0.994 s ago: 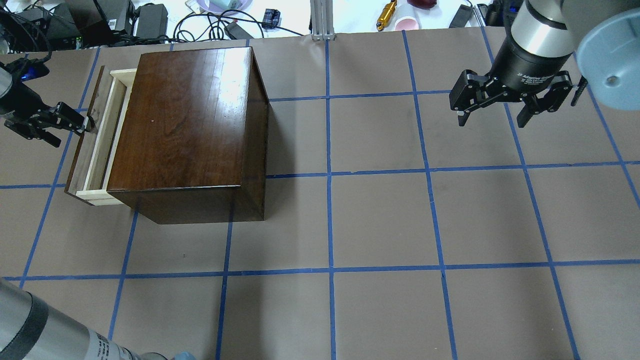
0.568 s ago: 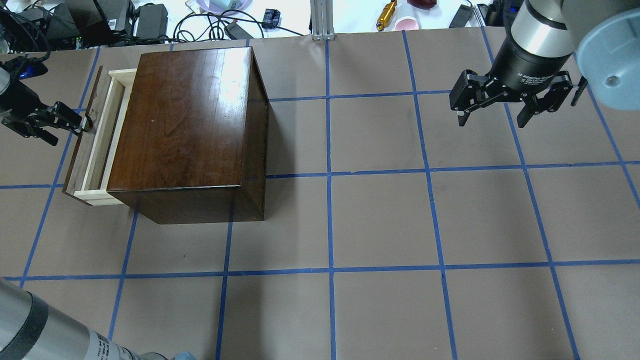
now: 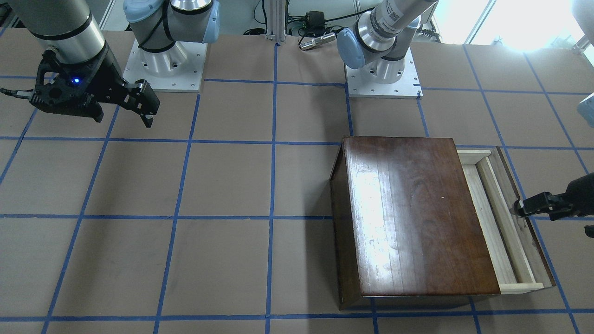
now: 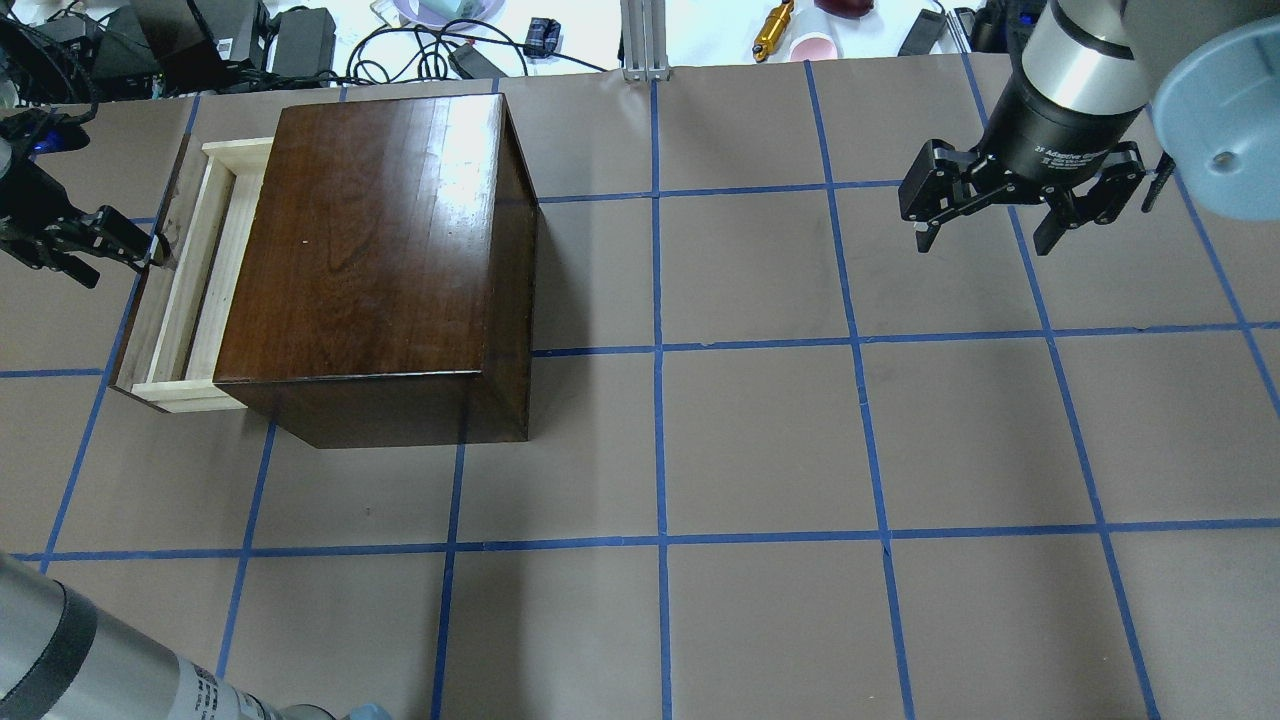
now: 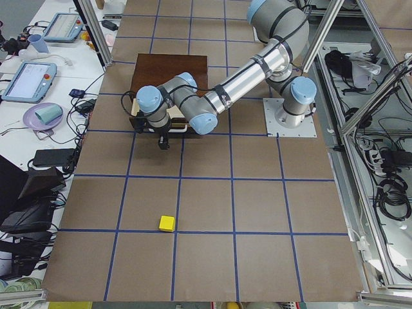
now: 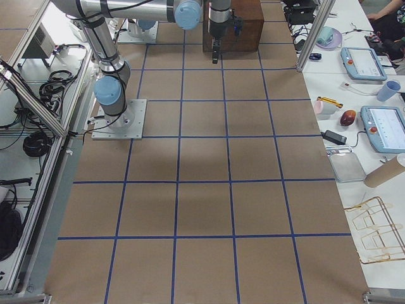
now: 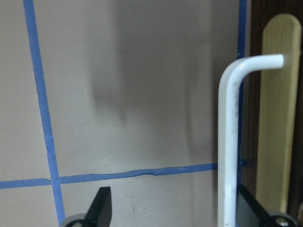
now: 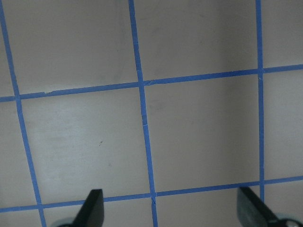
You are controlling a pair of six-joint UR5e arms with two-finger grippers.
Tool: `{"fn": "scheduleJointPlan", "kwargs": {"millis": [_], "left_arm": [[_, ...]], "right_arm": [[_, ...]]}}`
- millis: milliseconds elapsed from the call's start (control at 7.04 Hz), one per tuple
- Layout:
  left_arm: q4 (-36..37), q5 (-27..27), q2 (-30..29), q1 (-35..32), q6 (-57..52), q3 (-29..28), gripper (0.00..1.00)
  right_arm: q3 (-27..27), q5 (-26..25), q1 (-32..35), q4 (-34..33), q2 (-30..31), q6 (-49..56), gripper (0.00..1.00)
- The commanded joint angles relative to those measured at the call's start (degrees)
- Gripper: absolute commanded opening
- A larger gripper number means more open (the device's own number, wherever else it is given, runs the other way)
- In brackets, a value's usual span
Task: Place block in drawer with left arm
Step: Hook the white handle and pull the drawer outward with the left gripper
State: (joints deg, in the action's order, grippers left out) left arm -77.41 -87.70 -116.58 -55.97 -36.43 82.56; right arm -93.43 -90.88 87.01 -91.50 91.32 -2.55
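We see the left hand [image 7: 173,201] spread around the white handle [image 7: 227,142] of the partly open drawer [image 4: 181,275]. The block [image 5: 167,223] lies well apart on the counter [image 5: 257,193]. The right hand [image 4: 985,240] hangs spread.

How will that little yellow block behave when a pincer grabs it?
The block looks flat-sided, so it probably stays put rather than rolling. It is tiny compared with the wooden box, so likely light. Its crisp edges suggest stiff, not squashy.
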Motion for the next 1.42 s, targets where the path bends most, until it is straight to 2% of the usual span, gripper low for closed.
{"fn": "scheduleJointPlan", "kwargs": {"millis": [0,142,710,994,1278], "left_arm": [[0.07,-0.55,0.21,1.11,-1.44,-0.03,0.89],[-0.02,-0.37,0.39,3.04,-2.58,-0.03,0.89],[-0.37,0.51,0.47,3.06,-1.72,0.15,0.89],[-0.64,3.83,1.0,3.06,-0.41,0.41,0.89],[-1.95,4.11,2.31,3.06,-0.31,0.15,0.89]], "right_arm": [[0.0,0.0,0.0,0.0,0.0,0.0,1.0],[0.0,0.0,0.0,0.0,0.0,0.0,1.0],[0.0,0.0,0.0,0.0,0.0,0.0,1.0],[0.0,0.0,0.0,0.0,0.0,0.0,1.0],[0.0,0.0,0.0,0.0,0.0,0.0,1.0]]}}
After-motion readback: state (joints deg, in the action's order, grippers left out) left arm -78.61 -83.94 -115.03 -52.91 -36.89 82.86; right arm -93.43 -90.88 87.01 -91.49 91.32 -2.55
